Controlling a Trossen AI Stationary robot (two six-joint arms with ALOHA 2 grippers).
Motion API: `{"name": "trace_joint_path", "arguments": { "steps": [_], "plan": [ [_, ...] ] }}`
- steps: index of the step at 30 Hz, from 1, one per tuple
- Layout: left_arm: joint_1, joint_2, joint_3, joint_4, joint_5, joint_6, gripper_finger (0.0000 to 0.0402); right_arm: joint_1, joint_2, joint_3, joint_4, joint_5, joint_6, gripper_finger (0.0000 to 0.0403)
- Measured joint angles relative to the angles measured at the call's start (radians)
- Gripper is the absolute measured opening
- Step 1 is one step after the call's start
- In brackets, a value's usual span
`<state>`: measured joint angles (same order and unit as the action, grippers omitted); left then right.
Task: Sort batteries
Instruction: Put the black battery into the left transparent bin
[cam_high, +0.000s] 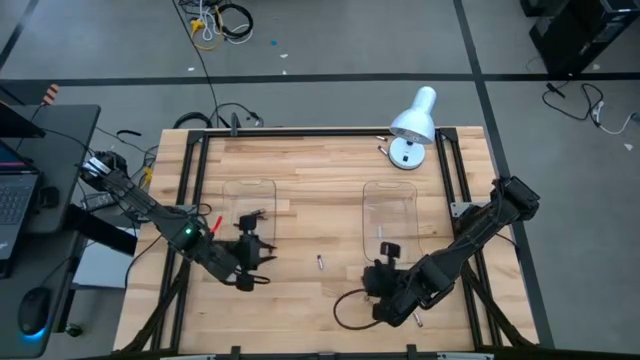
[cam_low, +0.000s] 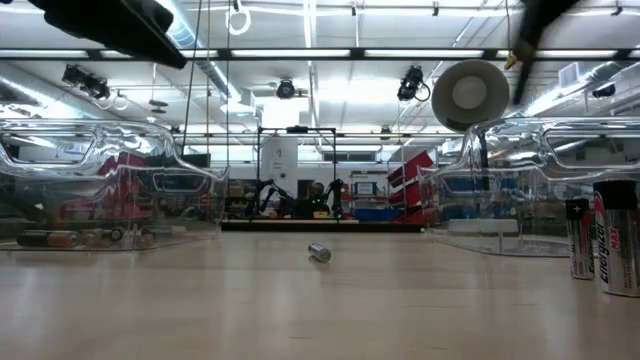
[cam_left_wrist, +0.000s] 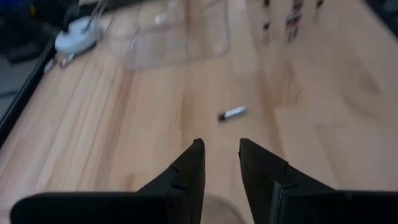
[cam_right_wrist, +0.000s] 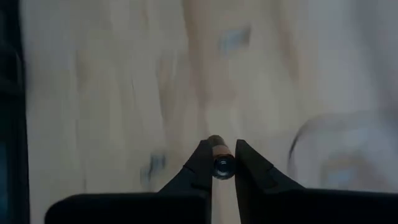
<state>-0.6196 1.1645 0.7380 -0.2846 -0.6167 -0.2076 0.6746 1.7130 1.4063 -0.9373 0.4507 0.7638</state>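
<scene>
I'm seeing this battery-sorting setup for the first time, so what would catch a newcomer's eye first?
Probably the right gripper, near the table's front by the right clear tray, pinching a small battery end-on between its fingers. Next, a lone battery lying on the bare wood between the two trays, ahead of the left gripper, whose fingers stand apart with nothing between them. A white desk lamp stands at the far right corner.

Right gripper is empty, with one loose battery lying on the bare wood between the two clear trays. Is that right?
Not quite. The right wrist view shows the right gripper shut on a battery, not empty. The rest holds: in the high view one loose battery lies on the wood between the left tray and right tray.
</scene>
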Motion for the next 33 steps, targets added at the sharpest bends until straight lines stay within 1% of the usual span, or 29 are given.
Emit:
{"name": "trace_joint_path", "arguments": {
  "steps": [4,7,9,12,14,17,20,23,28,33],
  "plan": [
    [-0.004,0.0,-0.061,0.229,0.0,0.108,0.0099,-0.016,0.0,0.057,0.108,0.112,-0.183,0.0028],
    [-0.004,0.0,-0.13,0.457,0.001,0.169,0.0099,-0.039,0.0,0.062,0.285,0.206,-0.355,0.0029],
    [-0.004,0.0,-0.169,0.601,0.002,0.207,0.0099,-0.056,0.006,0.062,0.438,0.239,-0.498,0.0029],
    [-0.004,0.0,-0.224,0.758,0.044,0.231,0.0099,-0.082,0.037,0.062,0.693,0.241,-0.726,0.0028],
    [-0.004,0.0,-0.247,0.846,0.099,0.234,0.01,-0.099,0.068,0.058,0.846,0.232,-0.858,0.0029],
    [-0.004,0.0,-0.263,0.91,0.146,0.23,0.0105,-0.124,0.114,0.057,0.989,0.206,-0.998,0.003],
    [-0.008,0.001,-0.269,0.932,0.17,0.23,0.0114,-0.144,0.152,0.056,1.079,0.204,-1.075,0.0029],
    [-0.009,0.001,-0.268,0.947,0.157,0.229,0.0128,-0.16,0.17,0.056,1.147,0.183,-1.113,0.003],
    [-0.009,0.001,-0.268,0.987,0.142,0.244,0.0154,-0.172,0.169,0.056,1.161,0.176,-1.117,0.0029],
    [-0.008,0.001,-0.267,1.079,0.156,0.267,0.0166,-0.181,0.168,0.055,1.168,0.185,-1.123,0.003]
  ]
}}
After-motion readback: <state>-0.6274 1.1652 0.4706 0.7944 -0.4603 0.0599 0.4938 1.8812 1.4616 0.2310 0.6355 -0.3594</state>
